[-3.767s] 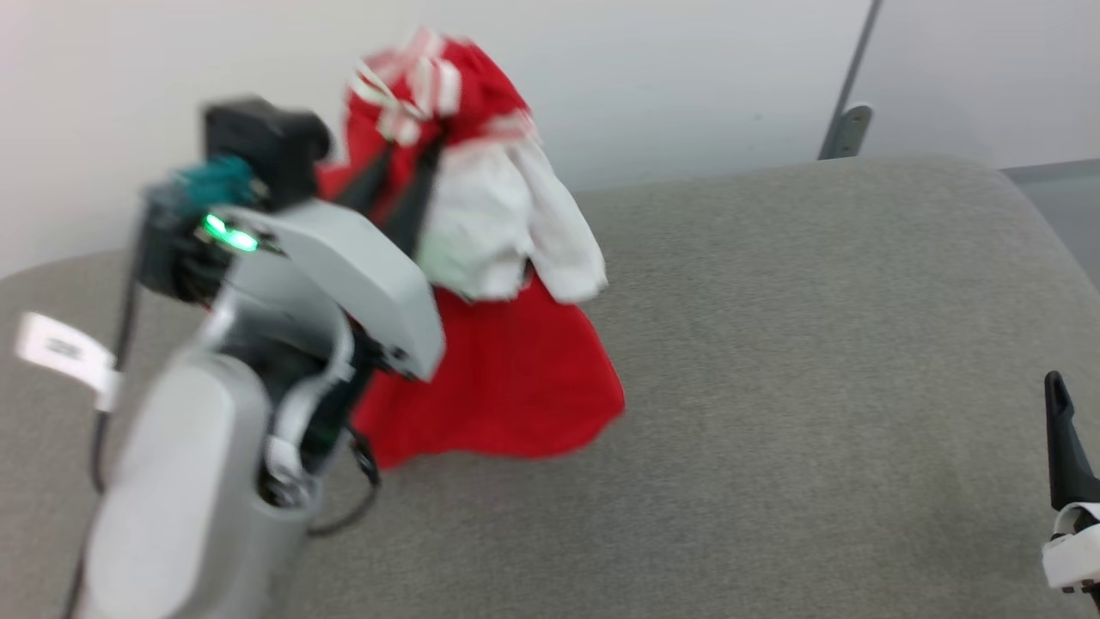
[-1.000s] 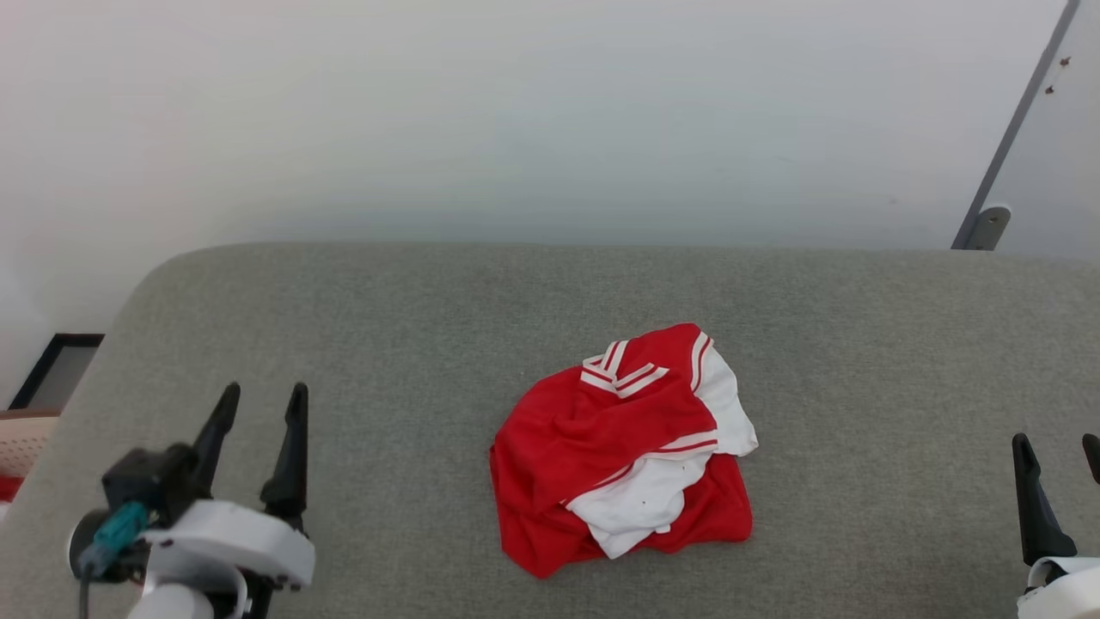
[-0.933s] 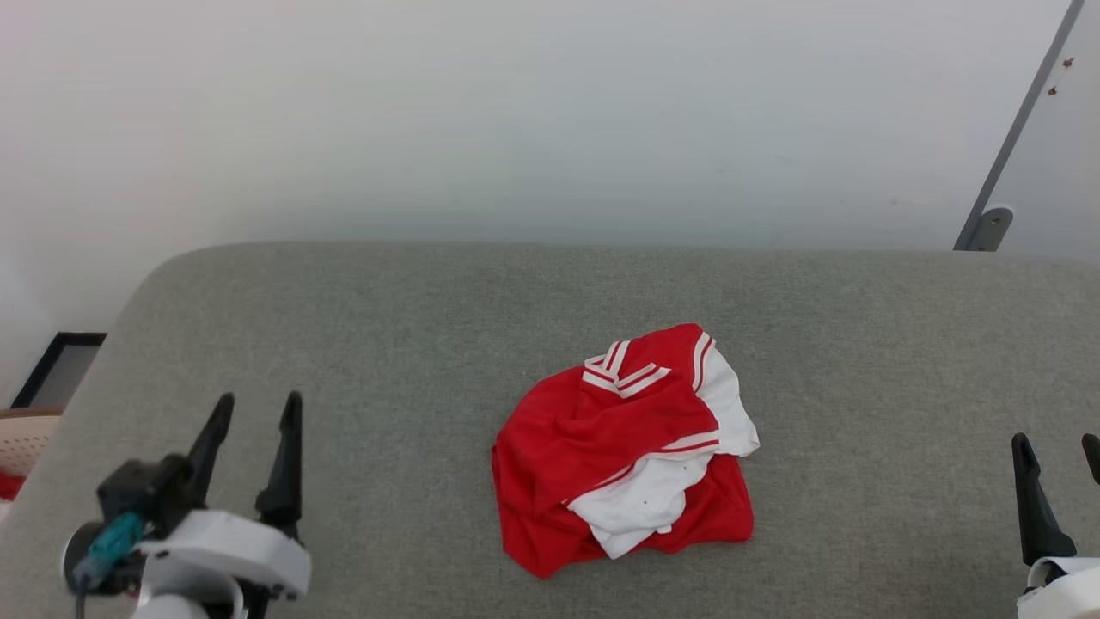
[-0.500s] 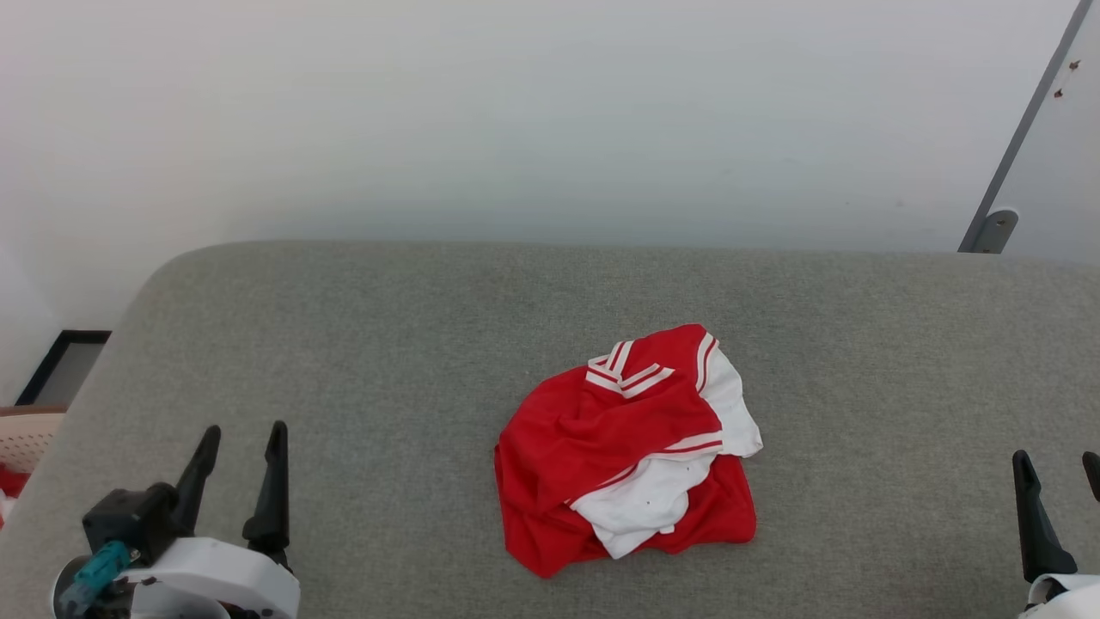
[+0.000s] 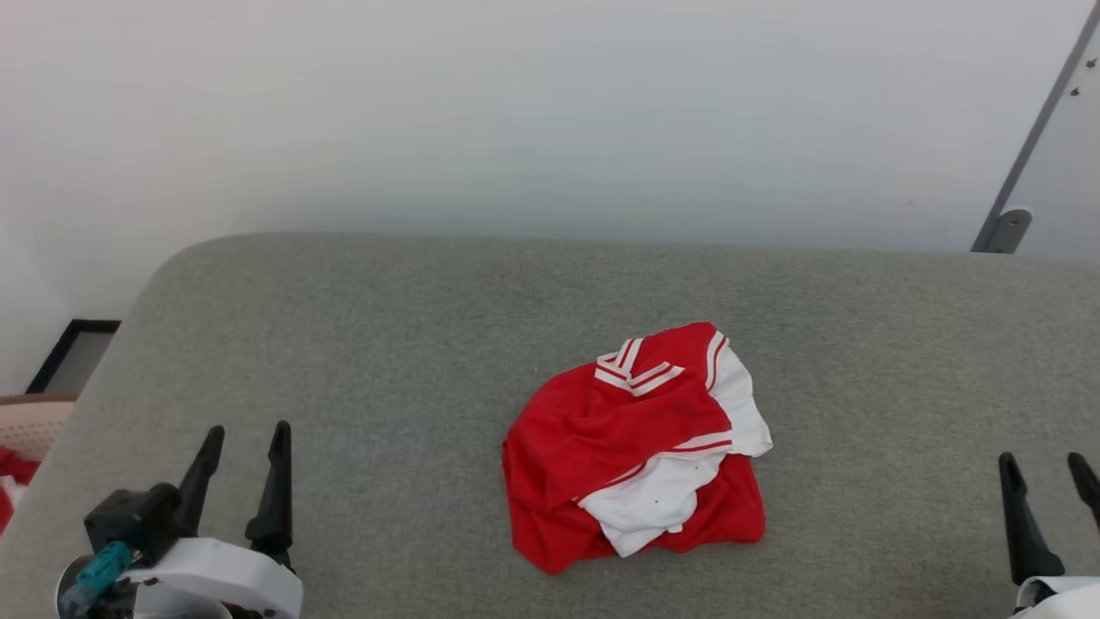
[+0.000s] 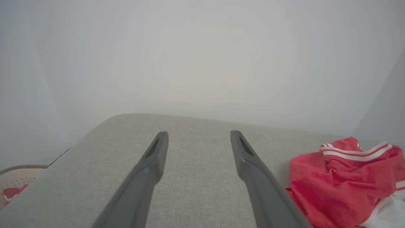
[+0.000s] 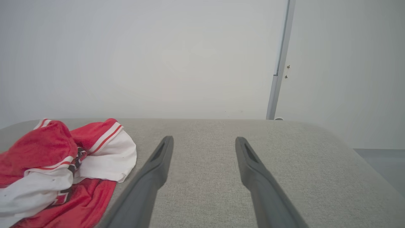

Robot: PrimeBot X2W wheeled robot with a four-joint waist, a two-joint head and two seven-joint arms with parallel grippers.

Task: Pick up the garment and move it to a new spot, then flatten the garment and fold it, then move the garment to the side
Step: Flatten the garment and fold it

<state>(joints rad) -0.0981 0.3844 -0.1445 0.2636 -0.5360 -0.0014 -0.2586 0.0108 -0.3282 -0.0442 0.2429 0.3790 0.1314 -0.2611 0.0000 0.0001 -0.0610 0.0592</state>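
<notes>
Basket: a beige perforated basket (image 5: pixel 33 423) sits off the tabletop's near left corner with a bit of red-and-white cloth (image 5: pixel 12 478) in it. It is not part of this job.
Left hand: the left hand (image 5: pixel 245 432) is raised above the near left corner of the grey fabric-covered tabletop (image 5: pixel 387 344), fingers spread wide and empty, well apart from the cloth.
Garment: the garment (image 5: pixel 627 447) lies crumpled in a heap at the middle of the tabletop, closer to the near edge. Red folds are on top, a striped trim points toward the far edge, and a white panel spills out on the right side.
Right hand: the right hand (image 5: pixel 1041 462) is at the near right corner, fingers apart and holding nothing, also well clear of the heap.
Step in hand: probably the flattening, since the garment sits bunched and neither hand has hold of it.
How to do it well: bring each hand in from its own side, the left to the heap's red left edge and the right to the white panel. Pinch a single outer layer, then draw the two grips apart, low, toward the left and right edges.
Risk: pinching several layers at once would likely drag the whole heap instead of opening it.
</notes>
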